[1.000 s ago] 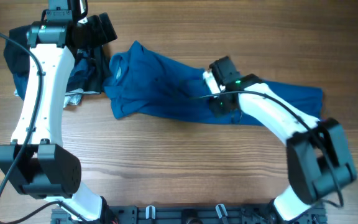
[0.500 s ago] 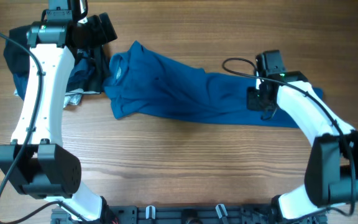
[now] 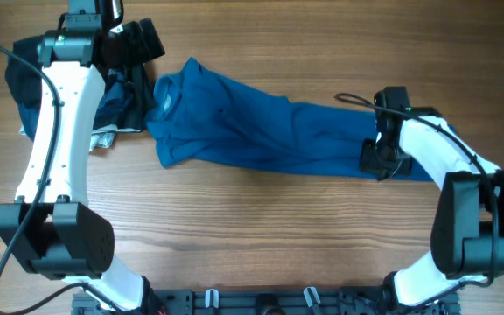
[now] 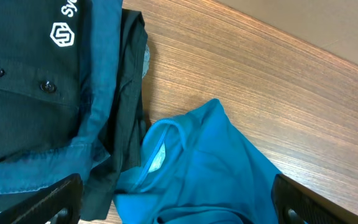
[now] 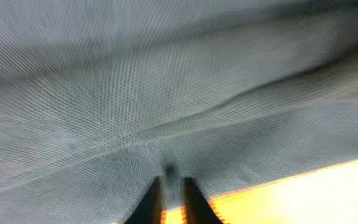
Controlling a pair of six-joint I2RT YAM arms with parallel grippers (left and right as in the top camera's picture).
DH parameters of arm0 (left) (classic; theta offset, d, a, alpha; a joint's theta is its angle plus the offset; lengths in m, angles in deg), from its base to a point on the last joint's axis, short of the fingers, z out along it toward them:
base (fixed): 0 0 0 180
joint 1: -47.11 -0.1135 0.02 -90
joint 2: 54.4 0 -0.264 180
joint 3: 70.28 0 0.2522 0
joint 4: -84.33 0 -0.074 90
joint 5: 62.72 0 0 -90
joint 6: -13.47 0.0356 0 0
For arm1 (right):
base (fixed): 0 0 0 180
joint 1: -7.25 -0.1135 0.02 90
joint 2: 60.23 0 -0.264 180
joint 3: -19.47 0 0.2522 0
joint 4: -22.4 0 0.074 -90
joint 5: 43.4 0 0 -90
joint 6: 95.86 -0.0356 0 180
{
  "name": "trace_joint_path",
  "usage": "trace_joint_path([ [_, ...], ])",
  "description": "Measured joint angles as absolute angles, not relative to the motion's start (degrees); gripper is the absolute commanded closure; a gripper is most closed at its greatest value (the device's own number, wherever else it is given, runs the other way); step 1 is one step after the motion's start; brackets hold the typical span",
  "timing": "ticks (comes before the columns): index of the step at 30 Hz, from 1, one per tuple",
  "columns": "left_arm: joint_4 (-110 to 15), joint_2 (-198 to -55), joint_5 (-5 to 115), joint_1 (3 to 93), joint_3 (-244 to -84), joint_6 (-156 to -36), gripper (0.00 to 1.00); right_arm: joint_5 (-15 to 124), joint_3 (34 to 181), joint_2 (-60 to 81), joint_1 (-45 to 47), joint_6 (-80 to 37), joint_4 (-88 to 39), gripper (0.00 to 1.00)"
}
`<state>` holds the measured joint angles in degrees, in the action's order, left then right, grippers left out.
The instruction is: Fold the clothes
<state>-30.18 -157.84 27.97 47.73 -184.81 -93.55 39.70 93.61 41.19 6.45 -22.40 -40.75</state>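
The wooden counter (image 3: 252, 254) carries the blue polo shirt (image 3: 234, 131), which lies as a long rumpled band from the upper left of the overhead frame to the right of centre. It is bunched rather than spread flat, and no neat fold shows, so the folding looks barely begun: flattening and every fold remain. A heap of dark garments (image 3: 24, 79) sits at the upper left, touching the shirt's collar end, among them a black garment with a white logo (image 4: 23, 74). The left end effector (image 4: 176, 205) hangs there with fingers wide apart, holding nothing. The right end effector (image 5: 169, 190) is down at the shirt's lower edge on the right, fingers nearly together, sliding over the fabric.
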Motion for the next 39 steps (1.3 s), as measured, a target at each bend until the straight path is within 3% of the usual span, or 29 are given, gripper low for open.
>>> trace_joint_path([
  [5,-29.83,-157.86,27.97,47.73,-184.81,-93.57,0.04,39.66,102.62,38.88,11.80,-26.64,-41.03,0.77],
  [11,-28.92,-158.02,27.97,47.73,-183.85,-93.55,0.03,39.64,102.97,38.77,18.27,-29.22,-38.39,0.78],
  [20,-28.89,-158.13,27.97,47.73,-183.85,-93.57,0.02,39.64,102.77,44.65,18.82,-29.26,-31.13,0.80],
  [25,-28.92,-158.13,27.97,47.73,-183.85,-93.55,0.01,38.72,99.93,46.29,18.82,-29.04,-28.90,0.85],
  [39,-28.92,-158.13,27.97,47.73,-183.85,-93.55,0.02,36.27,99.14,47.25,20.70,-28.58,-44.13,0.88],
])
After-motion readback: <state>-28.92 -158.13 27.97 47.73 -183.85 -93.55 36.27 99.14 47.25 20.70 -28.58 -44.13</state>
